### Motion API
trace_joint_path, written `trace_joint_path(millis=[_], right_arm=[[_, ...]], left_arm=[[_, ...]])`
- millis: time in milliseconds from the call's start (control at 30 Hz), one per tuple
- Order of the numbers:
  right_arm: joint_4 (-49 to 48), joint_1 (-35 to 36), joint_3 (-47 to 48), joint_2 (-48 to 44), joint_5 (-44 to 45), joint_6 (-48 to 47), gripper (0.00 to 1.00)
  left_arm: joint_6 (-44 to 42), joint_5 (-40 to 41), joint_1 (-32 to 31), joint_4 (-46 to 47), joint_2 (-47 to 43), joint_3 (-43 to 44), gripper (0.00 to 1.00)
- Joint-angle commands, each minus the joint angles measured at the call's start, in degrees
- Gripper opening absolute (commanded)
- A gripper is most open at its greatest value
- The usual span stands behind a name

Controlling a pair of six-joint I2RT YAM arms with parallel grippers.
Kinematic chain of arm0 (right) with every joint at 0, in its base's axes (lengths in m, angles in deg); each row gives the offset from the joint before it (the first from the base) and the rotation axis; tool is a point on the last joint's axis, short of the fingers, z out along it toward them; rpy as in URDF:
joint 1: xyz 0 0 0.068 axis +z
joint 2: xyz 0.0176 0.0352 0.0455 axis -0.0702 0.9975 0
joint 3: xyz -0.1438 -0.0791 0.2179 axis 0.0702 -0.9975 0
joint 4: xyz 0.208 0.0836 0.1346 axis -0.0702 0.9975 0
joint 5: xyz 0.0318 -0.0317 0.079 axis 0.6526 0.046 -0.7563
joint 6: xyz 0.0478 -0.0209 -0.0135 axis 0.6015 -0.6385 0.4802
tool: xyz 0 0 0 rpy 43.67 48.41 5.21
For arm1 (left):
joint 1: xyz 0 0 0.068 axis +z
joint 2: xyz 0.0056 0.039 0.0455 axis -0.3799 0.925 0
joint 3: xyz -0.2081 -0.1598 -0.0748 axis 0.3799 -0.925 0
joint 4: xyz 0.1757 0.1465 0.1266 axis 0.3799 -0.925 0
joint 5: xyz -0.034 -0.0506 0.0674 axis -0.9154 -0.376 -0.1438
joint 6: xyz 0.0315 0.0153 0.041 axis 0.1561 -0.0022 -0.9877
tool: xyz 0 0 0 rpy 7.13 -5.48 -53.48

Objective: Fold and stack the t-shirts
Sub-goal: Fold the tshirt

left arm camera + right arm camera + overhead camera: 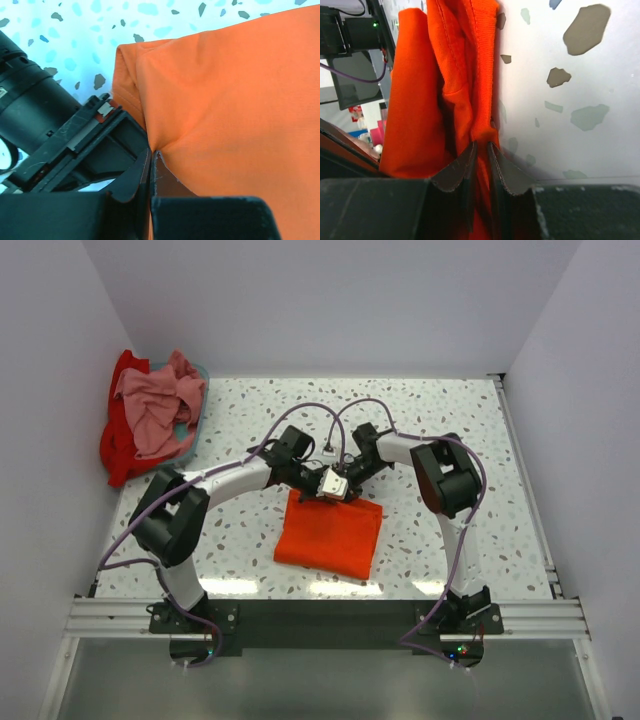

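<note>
- At the centre of the desk [450, 420], the folded orange shirt [330, 537] lay flat.
- At its 12 o'clock edge, the left end effector [151, 161] was clamped on the cloth.
- Just beside it, the right end effector [481, 150] pinched the same edge.
- At the desk's 10 o'clock, the pink shirt [155, 405] lay heaped on the red shirt [118, 455].

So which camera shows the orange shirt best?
The top camera: it shows almost the whole folded orange shirt, edges and all. The left wrist camera shows just one corner of it up close; the right wrist camera, only bunched folds.
</note>
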Motion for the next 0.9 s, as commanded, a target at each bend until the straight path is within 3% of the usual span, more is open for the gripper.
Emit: trace_joint_path(millis=[0,433,667,733,800,867], right_arm=[[1.41,0.52,0.24,2.59,2.96,-4.08,0.19],[3.6,0.6,0.94,3.73,1.9,-5.92,0.19],[6.41,0.52,4.46,3.82,3.04,-7.33,0.22],[8.95,0.52,6.12,3.64,4.44,-8.29,0.26],[11.15,0.52,7.36,3.2,5.93,-10.31,0.29],[13.88,0.52,8.94,2.24,9.18,-12.07,0.3]], left_arm=[[-1.97,0.11,0.04,7.02,-2.46,-0.63,0.0],[-1.53,3.37,2.15,18.27,-3.16,-3.08,0.0],[-2.32,4.33,2.5,26.71,-4.3,-8.61,0.0],[-2.67,5.03,2.42,28.83,-4.57,-9.5,0.1],[-2.32,6.61,2.5,29.18,-5.44,-9.94,0.3],[-1.88,7.06,2.94,28.48,-6.41,-9.94,0.37]])
